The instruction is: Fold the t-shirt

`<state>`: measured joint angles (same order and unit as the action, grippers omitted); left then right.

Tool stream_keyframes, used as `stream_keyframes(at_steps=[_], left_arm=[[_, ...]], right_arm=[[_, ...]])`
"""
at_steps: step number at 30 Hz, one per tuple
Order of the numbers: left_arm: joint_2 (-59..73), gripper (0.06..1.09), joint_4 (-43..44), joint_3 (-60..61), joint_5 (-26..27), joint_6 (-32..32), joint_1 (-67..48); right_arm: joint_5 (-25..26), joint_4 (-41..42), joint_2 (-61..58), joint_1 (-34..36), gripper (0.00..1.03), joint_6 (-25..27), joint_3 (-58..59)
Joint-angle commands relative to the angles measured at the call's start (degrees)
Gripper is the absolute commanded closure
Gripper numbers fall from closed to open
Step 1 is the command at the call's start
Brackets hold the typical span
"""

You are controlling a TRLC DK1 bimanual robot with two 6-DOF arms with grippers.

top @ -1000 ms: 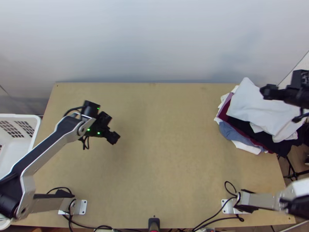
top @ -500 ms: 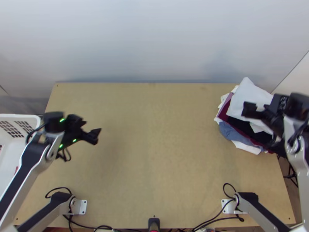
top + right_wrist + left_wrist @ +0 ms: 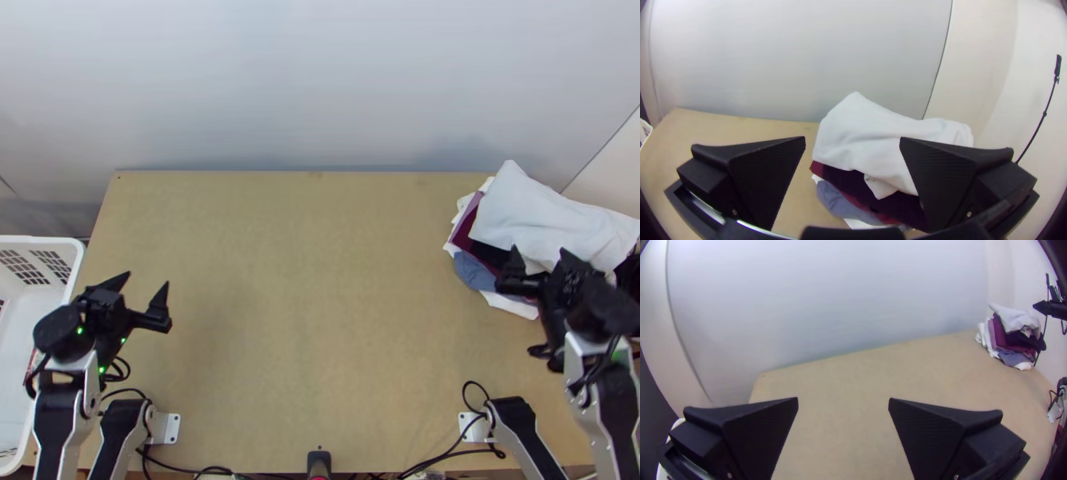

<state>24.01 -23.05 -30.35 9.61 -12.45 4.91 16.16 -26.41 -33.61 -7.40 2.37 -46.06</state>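
Wooden table (image 3: 320, 320) with piled clothes (image 3: 552, 216) at one corner.

In the top view, the left arm (image 3: 58, 428) is folded back near its base, silver-edged links side by side; its black wrist (image 3: 62, 332) carries the left claw (image 3: 146, 282), wide black fingers (image 3: 760, 435) spread well apart. The right arm (image 3: 618, 404) bends likewise, its links splayed, and the right claw (image 3: 539, 252) stands open, both fingers pointing up the top view.
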Motion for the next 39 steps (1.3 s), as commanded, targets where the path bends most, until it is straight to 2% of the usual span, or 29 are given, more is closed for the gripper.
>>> stream_keyframes(at_steps=[1, 5, 8, 10, 13, 15, 20, 24, 28, 33, 39], left_arm=[[-7.0, 0.1, 4.7, 5.1, 1.0, 0.3, 3.9], [-9.5, 0.1, 9.1, 8.1, 1.1, 1.2, 3.9], [-17.6, 0.1, 14.7, 14.1, 1.0, -1.3, 4.7], [-24.4, 0.1, 17.4, 18.7, 1.1, -1.1, 5.4], [-24.3, 0.1, 17.4, 19.1, 1.1, 3.3, 5.4], [-24.2, 0.1, 18.3, 19.7, 1.0, 5.1, 5.9], [-24.2, 0.1, 21.0, 24.5, 0.9, 8.7, 6.9], [-24.2, 0.1, 23.3, 27.2, 0.7, 9.5, 8.8], [-24.2, 0.1, 23.3, 28.5, 0.6, 7.5, 8.9], [-24.2, 0.1, 23.3, 29.1, 0.7, 7.5, 8.7], [-24.1, 0.1, 23.2, 29.2, 0.6, 7.4, 8.7]], right_arm=[[2.2, 14.4, 12.6, -1.5, 0.04, 9.1, 14.4], [2.2, 21.3, 15.0, -3.0, 0.04, 11.5, 18.7], [2.3, 27.6, 21.0, -2.9, 0.04, 11.9, 25.0], [2.3, 28.3, 26.7, -3.0, 0.04, 11.7, 29.3], [2.3, 26.2, 34.0, -3.9, 0.05, 10.4, 34.0], [4.1, 26.5, 33.9, -3.9, 0.05, 10.0, 34.4], [4.1, 28.0, 33.8, -2.8, 0.05, 9.3, 36.7], [4.0, 35.6, 33.9, -4.0, 0.04, 10.8, 42.1], [3.6, 35.7, 33.9, -3.6, 0.04, 9.8, 44.5], [3.6, 31.2, 33.9, -2.9, 0.04, 8.4, 45.9], [3.5, 29.8, 33.7, -1.5, 0.04, 7.9, 45.9]])
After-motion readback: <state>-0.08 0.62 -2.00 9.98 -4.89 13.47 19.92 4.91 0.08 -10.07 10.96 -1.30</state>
